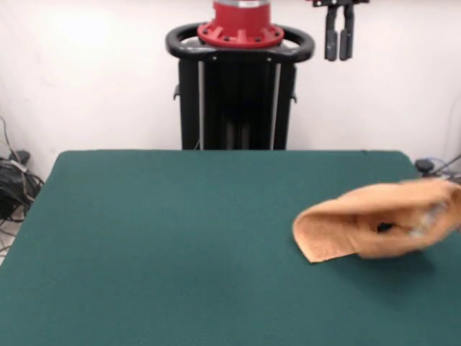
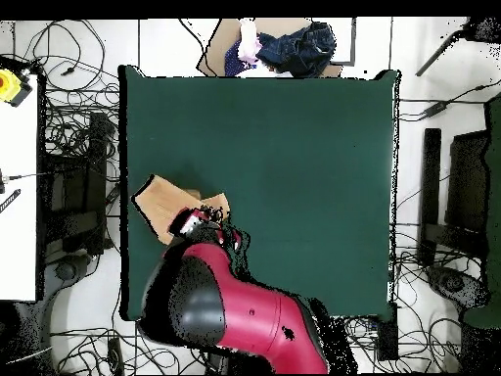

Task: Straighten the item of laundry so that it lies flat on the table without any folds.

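1. Front view puts the towel (image 1: 378, 227) at about 4 o'clock on the bench (image 1: 180, 245), right against the right edge. It is bunched into a hump, with one layer arched over a dark hollow and a flat corner poking out toward the bench centre.
2. Overhead, the towel (image 2: 166, 208) sits at roughly 9 o'clock of the green top, and one corner lies just inside the bench (image 2: 284, 157) border. The red arm (image 2: 235, 308) covers its near part.
3. The gripper (image 1: 338, 32) hangs high at about 1 o'clock in the front view, well clear of the cloth, with its two fingers (image 1: 330, 36) close together and nothing between them: clenched on empty air, as far as I can judge.
4. The step in hand looks like picking a first grasp, and the task is barely begun.
5. Take the exposed flat corner, not the top of the hump, so that only one layer is pinched.
6. Drag low toward the bench centre, where there is ample room, so the arched layer can unroll rather than slide as a lump.
7. Risks: pulling outward could tip the towel off the edge, and lifting high could refold it.
8. At the far edge in the overhead view, a pile of clothes (image 2: 298, 47) stays out of the way.
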`<action>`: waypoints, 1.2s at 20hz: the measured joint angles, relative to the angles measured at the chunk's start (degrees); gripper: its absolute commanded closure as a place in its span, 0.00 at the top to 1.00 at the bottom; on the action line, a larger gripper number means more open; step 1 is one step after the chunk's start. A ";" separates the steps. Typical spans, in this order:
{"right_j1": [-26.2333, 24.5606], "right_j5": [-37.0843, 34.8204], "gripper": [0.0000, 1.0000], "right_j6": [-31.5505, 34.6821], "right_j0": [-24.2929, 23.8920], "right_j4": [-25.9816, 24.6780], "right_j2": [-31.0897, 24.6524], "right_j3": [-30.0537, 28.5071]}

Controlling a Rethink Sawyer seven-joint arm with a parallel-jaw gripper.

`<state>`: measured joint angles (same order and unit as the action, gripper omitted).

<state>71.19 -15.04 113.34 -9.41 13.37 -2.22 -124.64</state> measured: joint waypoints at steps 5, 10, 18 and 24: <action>0.01 0.00 0.00 0.00 -0.05 0.01 0.01 0.01; 0.01 0.00 0.00 0.00 0.09 0.01 0.00 0.01; -0.28 0.75 0.00 0.00 0.25 0.01 0.05 0.01; -2.37 3.71 0.00 0.00 1.02 0.02 0.42 0.03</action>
<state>68.81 -11.32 113.34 -8.39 13.40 -1.80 -124.61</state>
